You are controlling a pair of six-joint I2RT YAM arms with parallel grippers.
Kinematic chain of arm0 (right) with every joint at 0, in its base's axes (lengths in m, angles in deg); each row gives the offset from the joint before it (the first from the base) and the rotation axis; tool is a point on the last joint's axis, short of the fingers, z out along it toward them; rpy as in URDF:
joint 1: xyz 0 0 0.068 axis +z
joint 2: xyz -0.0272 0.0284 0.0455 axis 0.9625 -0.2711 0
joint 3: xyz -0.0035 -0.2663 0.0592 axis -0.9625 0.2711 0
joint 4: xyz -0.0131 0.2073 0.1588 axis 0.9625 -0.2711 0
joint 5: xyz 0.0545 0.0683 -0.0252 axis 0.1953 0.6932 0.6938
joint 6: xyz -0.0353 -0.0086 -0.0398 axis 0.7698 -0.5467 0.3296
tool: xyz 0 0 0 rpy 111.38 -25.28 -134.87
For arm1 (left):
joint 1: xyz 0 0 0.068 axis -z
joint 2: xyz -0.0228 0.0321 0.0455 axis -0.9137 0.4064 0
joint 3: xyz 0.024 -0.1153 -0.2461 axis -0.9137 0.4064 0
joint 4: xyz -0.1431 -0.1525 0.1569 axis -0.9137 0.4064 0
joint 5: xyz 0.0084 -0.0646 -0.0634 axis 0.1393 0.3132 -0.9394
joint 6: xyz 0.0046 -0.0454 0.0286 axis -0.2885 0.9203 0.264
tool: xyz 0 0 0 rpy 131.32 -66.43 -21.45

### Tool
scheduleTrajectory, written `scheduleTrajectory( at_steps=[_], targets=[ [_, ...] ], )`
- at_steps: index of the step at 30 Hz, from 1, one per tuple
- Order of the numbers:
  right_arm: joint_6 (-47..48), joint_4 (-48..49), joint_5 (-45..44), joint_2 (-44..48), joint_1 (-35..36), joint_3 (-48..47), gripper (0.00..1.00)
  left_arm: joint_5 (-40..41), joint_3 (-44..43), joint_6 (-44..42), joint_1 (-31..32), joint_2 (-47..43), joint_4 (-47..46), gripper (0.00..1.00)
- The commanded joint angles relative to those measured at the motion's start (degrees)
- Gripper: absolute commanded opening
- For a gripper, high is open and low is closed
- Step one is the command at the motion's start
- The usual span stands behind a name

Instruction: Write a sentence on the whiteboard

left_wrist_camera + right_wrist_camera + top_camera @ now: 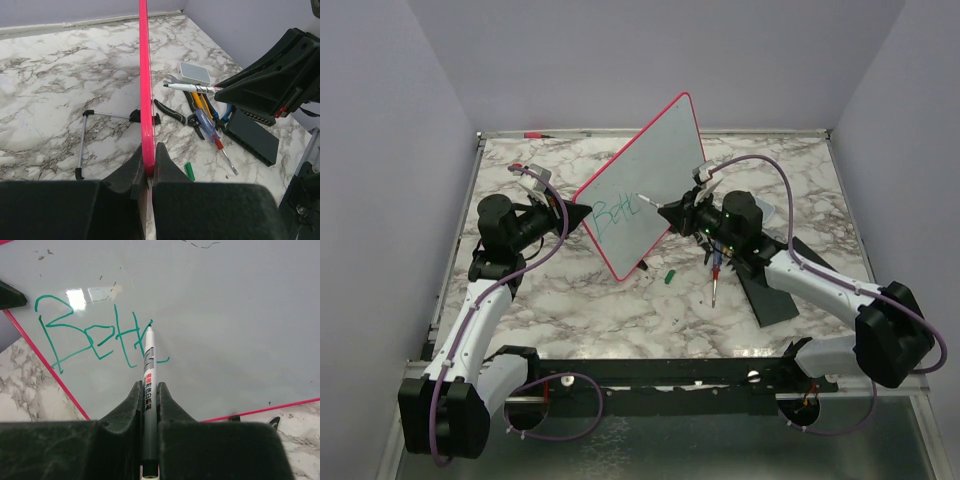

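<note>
The whiteboard [650, 170] stands tilted on its lower edge mid-table [570, 300], between my two arms. My left gripper [148, 155] pinches its left rim. My right gripper [148, 390] sits before the writing face and grips a marker [148, 360], whose tip is just off the board at the right end of the writing [95, 337]. Right of the board, on the table, lie pliers [175, 112], a screwdriver [215, 140], a cap [190, 171] and, farther right, a flat box [252, 137]. A wire stand [85, 142] lies behind the board.

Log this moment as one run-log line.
left tool: shut on whiteboard rim, board held tilted | right tool: shut on marker, tip just off board face | green writing: reads Bett, sentence unfinished
</note>
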Motion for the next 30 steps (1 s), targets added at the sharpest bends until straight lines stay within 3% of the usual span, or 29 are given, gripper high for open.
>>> scheduleTrajectory(
  at_steps=[1, 30],
  targets=[
    [0.54, -0.04, 1.13, -1.54, 0.03, -0.28, 0.0, -3.1, 2.44, -3.7, 1.54, 1.89, 9.4, 0.0],
    [0.52, -1.49, -7.88, -5.62, -0.31, -2.59, 0.01, -3.19, 2.38, -3.64, 1.57, 2.22, 9.4, 0.0]
  ],
)
